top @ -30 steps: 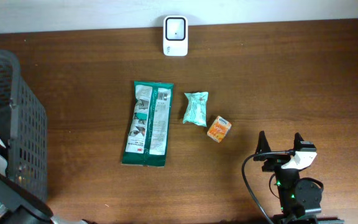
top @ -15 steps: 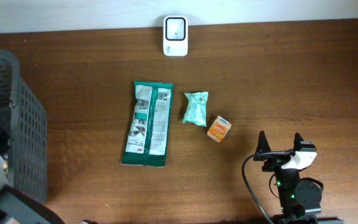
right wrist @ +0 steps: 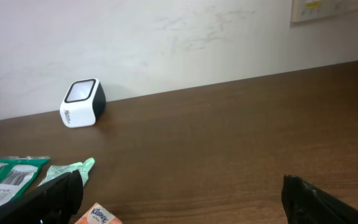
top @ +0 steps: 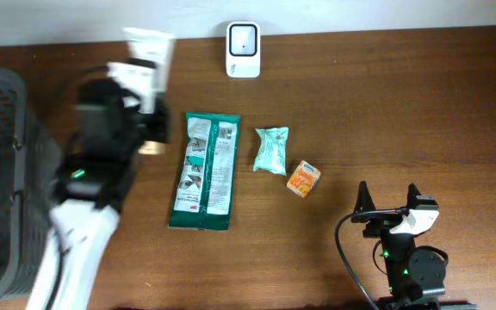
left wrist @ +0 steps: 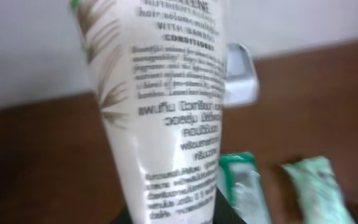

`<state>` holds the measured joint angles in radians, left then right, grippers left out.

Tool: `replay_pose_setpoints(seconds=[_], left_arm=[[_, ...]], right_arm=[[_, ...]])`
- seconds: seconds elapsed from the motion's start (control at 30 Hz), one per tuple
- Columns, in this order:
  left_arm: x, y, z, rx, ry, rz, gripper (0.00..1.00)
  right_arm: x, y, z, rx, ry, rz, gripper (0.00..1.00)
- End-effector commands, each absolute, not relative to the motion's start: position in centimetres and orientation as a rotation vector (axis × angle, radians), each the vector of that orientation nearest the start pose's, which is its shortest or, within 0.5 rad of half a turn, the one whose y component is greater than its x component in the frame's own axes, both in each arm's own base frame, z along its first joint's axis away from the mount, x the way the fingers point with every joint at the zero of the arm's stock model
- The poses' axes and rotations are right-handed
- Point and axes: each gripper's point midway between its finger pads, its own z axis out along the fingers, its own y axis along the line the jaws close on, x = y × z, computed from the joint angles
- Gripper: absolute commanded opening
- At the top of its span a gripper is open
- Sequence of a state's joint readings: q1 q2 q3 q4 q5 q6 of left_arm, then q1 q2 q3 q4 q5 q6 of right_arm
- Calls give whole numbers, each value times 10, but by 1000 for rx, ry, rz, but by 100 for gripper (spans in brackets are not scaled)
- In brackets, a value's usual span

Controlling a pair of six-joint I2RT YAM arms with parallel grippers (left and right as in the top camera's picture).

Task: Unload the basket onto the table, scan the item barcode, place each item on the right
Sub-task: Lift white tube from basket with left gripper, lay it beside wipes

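White plastic tube (top: 149, 53) is sitting clamped in the left pincer (top: 143, 96), whose jaws are standing narrow on its near end; it is hanging above the bench (top: 420, 103), left of the scanner (top: 243, 50) and near it; its long axis is pointing away from the pincer toward the back wall, running alongside the scanner and not across its window; print is facing the wrist camera, with no barcode showing; the next move probably calls for a swing rightward and a release of the tube onto the bench; the right pincer (top: 388, 196) is gaping wide and empty, well apart from the scanner, so the left arm is nearer.
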<state>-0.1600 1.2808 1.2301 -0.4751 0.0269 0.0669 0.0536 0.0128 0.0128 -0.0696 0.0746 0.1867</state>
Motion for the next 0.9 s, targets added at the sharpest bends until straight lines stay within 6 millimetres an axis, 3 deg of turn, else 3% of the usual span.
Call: replay_pose_setpoints(seconds=[0.0,0.07,0.13,0.2,0.23,0.33,0.4,0.43,0.47,0.53,0.57,0.6,0.63,0.67,0.77,0.83,0.87], left_arm=[[406,-150,237,339,2213,-261,15],[399,-192,179,363,2369,-325,14],[389,-208,135,354,2507,-368,14],[371,-236,96,415,2635,-582,11],[367,-240,84,421,2669,-612,8],[357,-245,45,333,2800,-664,11],[356,-248,46,339,2799,-690,44],[353,-252,48,348,2799,-728,68],[350,-261,55,370,2784,-818,79],[360,-274,82,407,2697,-906,82],[374,-274,112,433,2606,-884,87],[387,-272,147,456,2505,-852,98],[392,-271,171,456,2445,-867,99],[397,-265,220,456,2333,-920,99],[410,-210,273,353,2210,-858,99],[415,-135,313,163,2163,-700,91],[410,-81,333,4,2164,-532,88]], right_arm=[[246,1,157,167,1638,123,98],[246,1,157,167,1638,123,98],[246,1,157,167,1638,123,98],[246,1,157,167,1638,123,98],[246,1,157,167,1638,123,98],[246,1,157,167,1638,123,98],[246,1,157,167,1638,123,98],[246,1,157,167,1638,123,98],[246,1,157,167,1638,123,98],[246,1,157,167,1638,122,98],[246,1,157,167,1638,123,98],[246,1,157,167,1638,122,98],[246,1,157,167,1638,123,98],[246,1,157,167,1638,123,98],[246,1,157,167,1638,123,98],[246,1,157,167,1638,123,98],[246,1,157,167,1638,123,98]])
